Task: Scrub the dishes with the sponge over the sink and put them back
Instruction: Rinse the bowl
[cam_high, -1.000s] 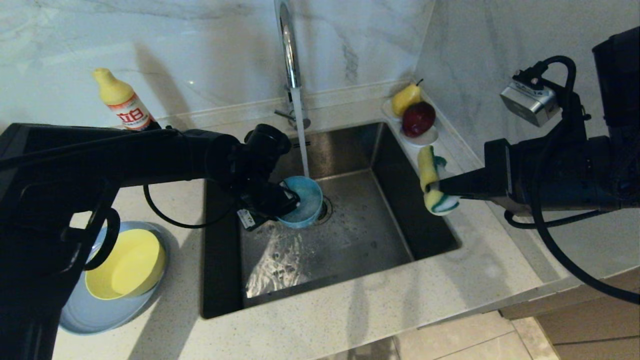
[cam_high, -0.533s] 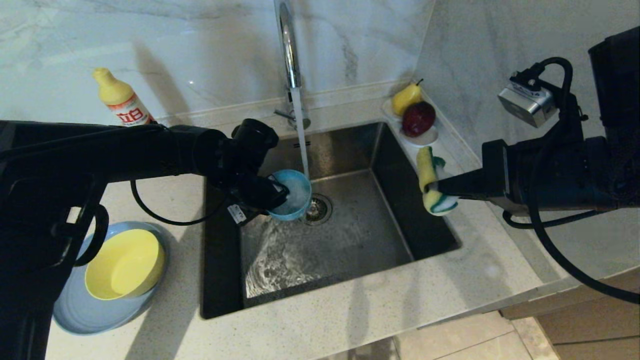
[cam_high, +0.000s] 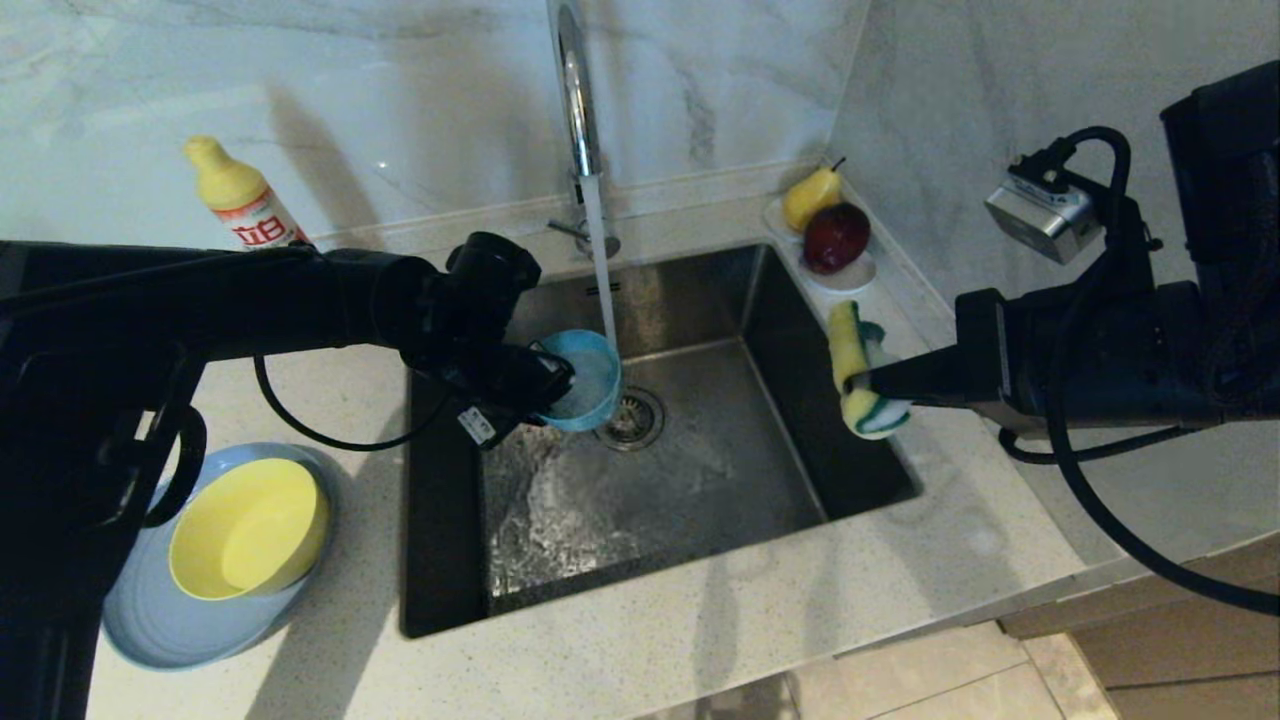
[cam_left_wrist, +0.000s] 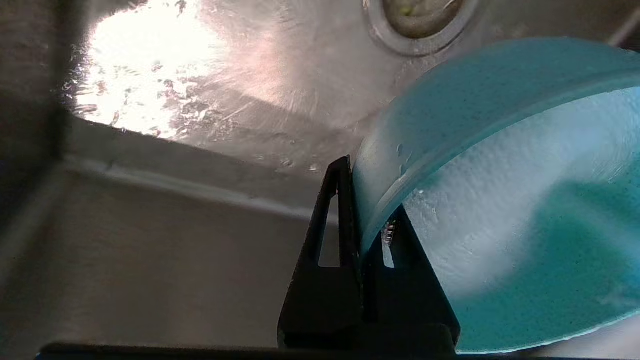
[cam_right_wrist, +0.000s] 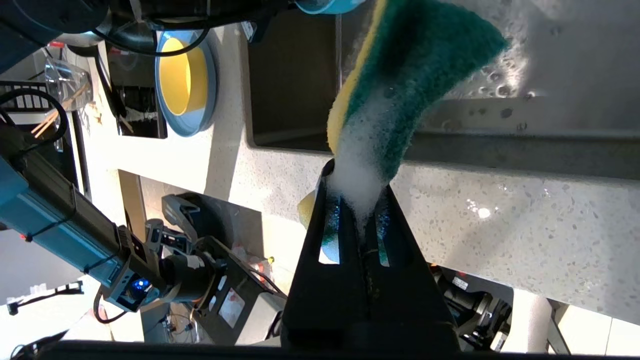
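My left gripper (cam_high: 548, 385) (cam_left_wrist: 367, 220) is shut on the rim of the teal-blue bowl (cam_high: 583, 393) (cam_left_wrist: 500, 200), one finger inside and one outside. It holds the bowl tilted over the sink (cam_high: 700, 470), under the running tap stream (cam_high: 598, 270). The bowl's inside looks foamy and wet. My right gripper (cam_high: 858, 385) (cam_right_wrist: 356, 192) is shut on the soapy yellow and green sponge (cam_high: 855, 365) (cam_right_wrist: 395, 90), held above the sink's right edge. The yellow bowl (cam_high: 250, 525) sits in the grey-blue plate (cam_high: 160, 630) on the counter left of the sink.
A yellow detergent bottle (cam_high: 240, 200) stands at the back left by the wall. A white saucer (cam_high: 855, 275) with a pear (cam_high: 810, 195) and a dark red apple (cam_high: 835, 238) sits at the sink's back right corner. The drain strainer (cam_high: 632, 418) lies just right of the bowl.
The left gripper has carried the teal-blue bowl a little left and toward the wall, uncovering the drain. The right gripper with the sponge has stayed almost still.
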